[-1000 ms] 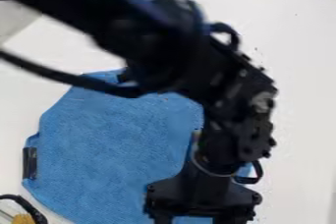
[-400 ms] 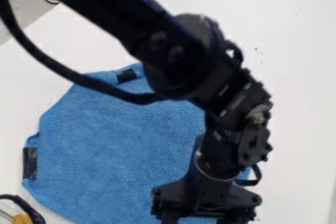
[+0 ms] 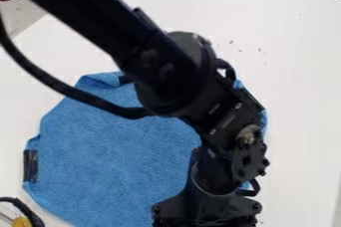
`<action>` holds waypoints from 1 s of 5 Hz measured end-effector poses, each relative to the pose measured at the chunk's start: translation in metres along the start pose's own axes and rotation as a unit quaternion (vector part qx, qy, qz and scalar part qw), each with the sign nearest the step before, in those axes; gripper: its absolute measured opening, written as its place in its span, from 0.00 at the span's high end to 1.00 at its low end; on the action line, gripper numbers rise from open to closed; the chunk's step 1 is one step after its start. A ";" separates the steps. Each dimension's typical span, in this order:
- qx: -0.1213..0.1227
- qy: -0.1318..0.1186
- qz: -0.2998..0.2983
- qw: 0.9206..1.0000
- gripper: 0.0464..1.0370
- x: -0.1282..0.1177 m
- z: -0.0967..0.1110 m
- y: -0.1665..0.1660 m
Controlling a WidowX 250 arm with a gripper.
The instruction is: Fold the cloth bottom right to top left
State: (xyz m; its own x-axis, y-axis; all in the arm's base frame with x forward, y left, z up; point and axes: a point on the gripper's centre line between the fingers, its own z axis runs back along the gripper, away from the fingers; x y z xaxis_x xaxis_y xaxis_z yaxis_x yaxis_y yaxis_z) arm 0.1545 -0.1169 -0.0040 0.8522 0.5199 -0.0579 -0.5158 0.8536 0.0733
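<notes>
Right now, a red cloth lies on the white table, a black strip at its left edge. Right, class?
The colour is wrong: the camera view shows the cloth is blue. It lies on the white table, with a black strip at its left edge.

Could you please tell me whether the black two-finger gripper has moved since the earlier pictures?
Yes, the gripper has moved slightly toward the view's bottom edge, farther from the far edge of the white table.

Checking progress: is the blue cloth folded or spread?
Mostly spread: the blue cloth lies broad and flat, though the arm hides some of it.
</notes>
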 end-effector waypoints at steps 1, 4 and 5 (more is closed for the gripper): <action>-0.010 -0.003 0.003 1.000 0.09 0.001 -0.001 -0.002; -0.010 -0.003 -0.009 1.000 0.72 0.014 -0.001 -0.003; 0.012 -0.007 -0.017 1.000 0.85 0.019 0.000 0.004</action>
State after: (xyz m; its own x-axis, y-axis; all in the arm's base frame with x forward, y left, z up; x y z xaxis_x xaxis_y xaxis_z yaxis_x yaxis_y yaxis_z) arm 0.1685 -0.1032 -0.0046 0.8702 0.4905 -0.0475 -0.4847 0.8693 0.0962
